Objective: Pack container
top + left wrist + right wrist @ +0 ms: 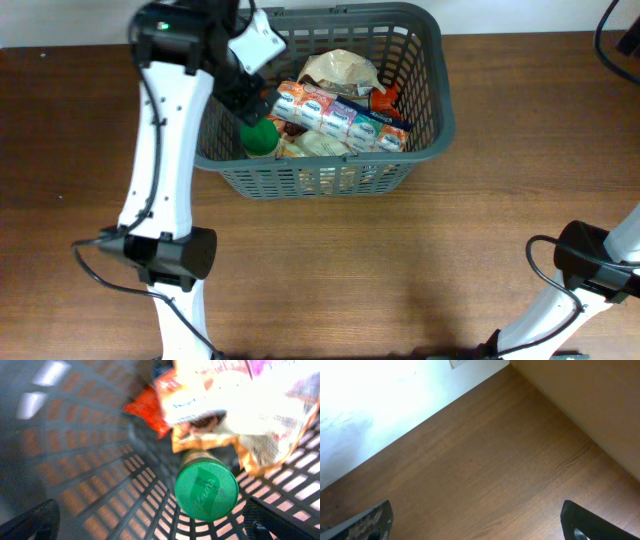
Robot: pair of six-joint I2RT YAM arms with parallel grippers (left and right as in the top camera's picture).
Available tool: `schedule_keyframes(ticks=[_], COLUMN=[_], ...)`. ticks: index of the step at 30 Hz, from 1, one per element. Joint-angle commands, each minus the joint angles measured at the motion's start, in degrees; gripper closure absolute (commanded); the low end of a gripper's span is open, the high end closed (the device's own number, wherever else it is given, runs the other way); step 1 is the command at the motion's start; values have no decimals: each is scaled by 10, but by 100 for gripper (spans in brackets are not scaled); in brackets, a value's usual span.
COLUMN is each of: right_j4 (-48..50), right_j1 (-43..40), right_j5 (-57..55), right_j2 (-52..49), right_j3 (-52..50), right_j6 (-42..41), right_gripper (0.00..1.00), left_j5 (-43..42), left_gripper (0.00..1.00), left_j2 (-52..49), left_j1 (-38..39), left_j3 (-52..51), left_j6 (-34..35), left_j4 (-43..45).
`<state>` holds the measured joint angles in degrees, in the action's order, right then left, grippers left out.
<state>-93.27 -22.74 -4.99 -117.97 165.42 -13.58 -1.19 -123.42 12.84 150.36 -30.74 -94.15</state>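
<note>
The dark grey basket [441, 100] stands at the back middle of the table and holds several groceries. A jar with a green lid [261, 139] lies in its left front corner. My left gripper [247, 97] is inside the basket just above that jar. In the left wrist view the left gripper [160, 527] is open and empty, with the green lid [206, 491] between and ahead of the fingers against the lattice wall [90, 460]. My right gripper [480, 522] is open and empty over bare wood; it does not show in the overhead view.
In the basket lie a row of small cartons [335, 112], a crinkled bag [340, 70] and an orange packet [386, 98]. The right arm's base [590, 262] is at the front right. A wall edge [395, 400] shows beyond the table in the right wrist view.
</note>
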Motion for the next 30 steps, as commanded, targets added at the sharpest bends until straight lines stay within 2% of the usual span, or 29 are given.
schedule_keyframes(ticks=[1, 7, 13, 15, 21, 30], right_j4=[0, 0, 0, 0, 0, 0], right_j1=[-2, -2, -2, -2, -2, -2], right_j5=[1, 1, 1, 1, 1, 1], right_j2=[5, 5, 5, 5, 5, 5], right_j3=[-2, -2, -2, -2, -2, -2], right_j6=[-7, -7, -7, -7, -7, -7], right_gripper=[1, 1, 1, 1, 1, 1], left_j5=[-5, -8, -91, -95, -95, -96], left_gripper=[1, 1, 1, 1, 1, 1], left_j2=[19, 24, 4, -7, -41, -60], left_j1=[-41, -164, -304, -336, -376, -378], left_j3=[71, 105, 79, 60, 9, -26], left_j6=[115, 224, 248, 249, 249, 249], left_j4=[-19, -25, -17, -15, -13, 9])
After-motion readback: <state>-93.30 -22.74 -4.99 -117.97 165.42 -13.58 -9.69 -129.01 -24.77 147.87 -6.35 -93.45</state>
